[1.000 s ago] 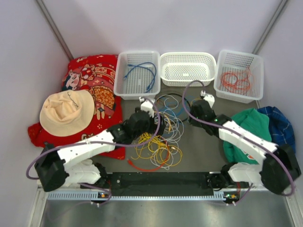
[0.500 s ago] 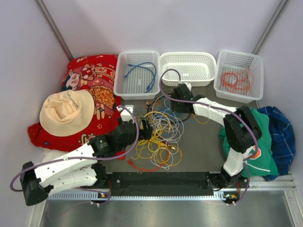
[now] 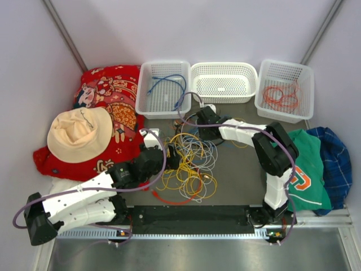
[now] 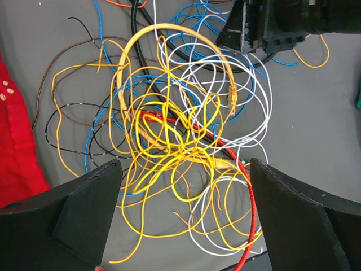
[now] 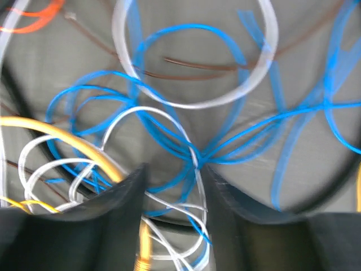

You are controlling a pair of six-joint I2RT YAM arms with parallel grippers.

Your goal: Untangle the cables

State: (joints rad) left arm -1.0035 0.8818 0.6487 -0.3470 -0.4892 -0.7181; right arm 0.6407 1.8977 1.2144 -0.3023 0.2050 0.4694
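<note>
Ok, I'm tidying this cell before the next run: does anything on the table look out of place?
Besides the cable tangle mid-table, a beige hat lies on a red patterned cloth at the left, and a green garment at the right edge: clothing beside a cable-sorting job.

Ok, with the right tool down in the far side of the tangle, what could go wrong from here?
The right tool straddles blue strands and a white strand together; closing may catch several. Those strands thread through the yellow loops, so a pull could tighten the knot. The left tool hangs open over them, gripping nothing, so everything may drag along.
</note>
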